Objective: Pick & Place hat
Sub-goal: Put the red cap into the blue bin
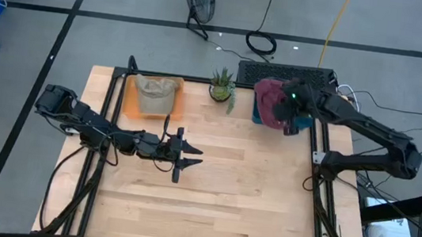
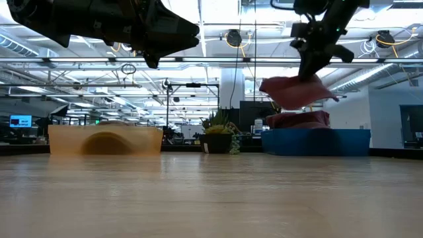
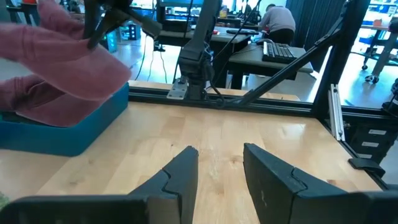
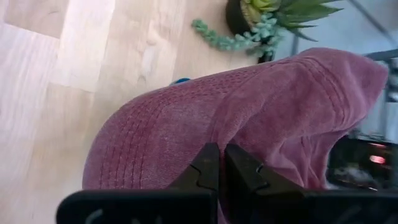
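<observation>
We pinch the red hat [image 2: 294, 90] tight in our right fingers [image 2: 310, 74] above the blue box [image 2: 316, 141], and next we should let it go into the blue box.

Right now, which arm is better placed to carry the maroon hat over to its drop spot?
The right. Its end effector is shut on the maroon hat, lifted above the blue bin. The left end effector hovers empty over mid-table, fingers apart, away from the hat.
</observation>
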`<move>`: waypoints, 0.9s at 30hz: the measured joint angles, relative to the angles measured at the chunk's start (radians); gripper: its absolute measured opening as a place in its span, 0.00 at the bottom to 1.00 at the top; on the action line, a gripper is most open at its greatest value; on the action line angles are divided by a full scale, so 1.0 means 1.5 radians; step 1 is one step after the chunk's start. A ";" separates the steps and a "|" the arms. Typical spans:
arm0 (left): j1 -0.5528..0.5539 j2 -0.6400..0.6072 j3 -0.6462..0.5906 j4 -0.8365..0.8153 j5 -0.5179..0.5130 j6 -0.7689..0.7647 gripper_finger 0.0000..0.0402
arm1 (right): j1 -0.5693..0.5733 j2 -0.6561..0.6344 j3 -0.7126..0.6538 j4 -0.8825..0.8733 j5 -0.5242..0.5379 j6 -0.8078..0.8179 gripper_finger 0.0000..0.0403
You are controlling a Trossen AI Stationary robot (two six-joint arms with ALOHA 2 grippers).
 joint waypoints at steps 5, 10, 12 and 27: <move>0.000 0.000 0.000 0.000 0.000 -0.003 0.33 | -0.076 0.034 0.000 0.006 -0.060 -0.021 0.01; -0.001 0.000 0.000 0.000 0.000 -0.003 0.33 | -0.147 0.065 0.000 0.005 -0.125 -0.028 0.01; -0.001 0.000 0.000 0.000 0.000 -0.004 0.33 | -0.173 0.081 0.000 0.005 -0.145 -0.031 0.01; -0.001 0.000 0.000 -0.001 0.000 -0.004 0.33 | -0.274 0.145 -0.045 0.070 -0.146 -0.066 0.02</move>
